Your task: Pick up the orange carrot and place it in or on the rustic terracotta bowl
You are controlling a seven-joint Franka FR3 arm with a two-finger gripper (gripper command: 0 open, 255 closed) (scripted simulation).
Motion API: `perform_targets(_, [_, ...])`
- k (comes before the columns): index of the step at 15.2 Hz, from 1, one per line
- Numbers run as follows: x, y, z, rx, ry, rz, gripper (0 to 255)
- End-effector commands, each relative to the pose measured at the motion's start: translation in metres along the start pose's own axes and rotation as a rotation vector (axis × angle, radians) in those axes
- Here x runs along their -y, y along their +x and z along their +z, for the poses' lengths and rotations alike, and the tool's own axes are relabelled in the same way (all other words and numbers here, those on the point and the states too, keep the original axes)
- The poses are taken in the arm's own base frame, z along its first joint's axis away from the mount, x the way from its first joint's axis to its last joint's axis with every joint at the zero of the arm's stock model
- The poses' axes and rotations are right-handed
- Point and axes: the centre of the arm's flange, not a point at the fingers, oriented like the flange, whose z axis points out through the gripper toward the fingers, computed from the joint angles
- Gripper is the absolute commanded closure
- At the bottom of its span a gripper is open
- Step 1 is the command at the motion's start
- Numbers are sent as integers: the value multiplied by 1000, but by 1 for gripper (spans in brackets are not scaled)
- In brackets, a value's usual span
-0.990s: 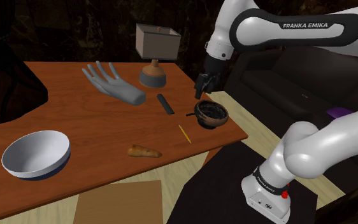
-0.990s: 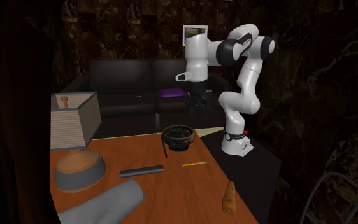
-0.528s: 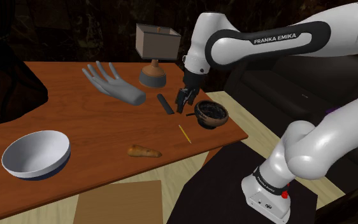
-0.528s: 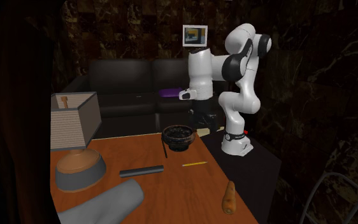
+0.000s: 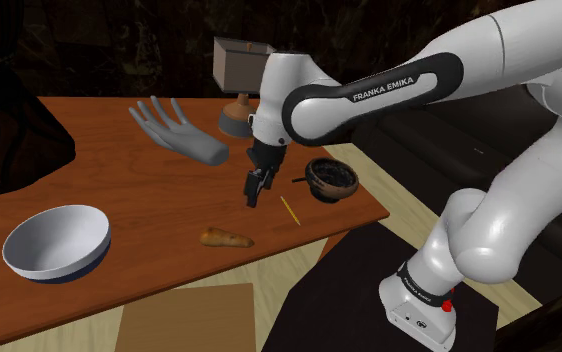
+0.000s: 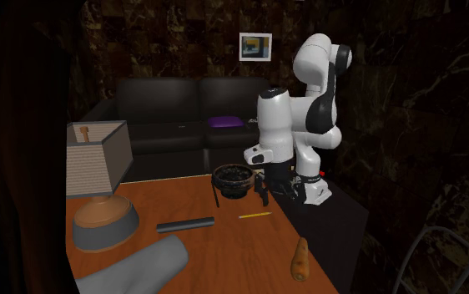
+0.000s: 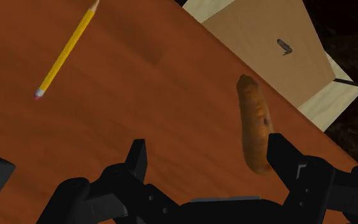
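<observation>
Black two-finger tool open, empty, hovering over reddish-brown wooden tabletop. Stubby orange-brown carrot flat on tabletop near its edge, off-centre by one fingertip, not between jaws. Risk: straight descent likely lands that finger on carrot, rolling it off the edge; sideways shift needed first. Dark rough-rimmed bowl well apart from carrot, beyond thin yellow pencil.

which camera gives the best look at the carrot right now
The wrist view: the carrot lies close up on the table, its length and mottled orange-brown skin plain. The shoulder view shows it small, near the table's edge; the second exterior view shows it dim and small.
</observation>
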Motion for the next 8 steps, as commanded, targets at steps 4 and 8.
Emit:
perform_targets(4, [43,26,42,14,14,-103,0])
perform_targets(8, [77,41,73,24,23,-178,0])
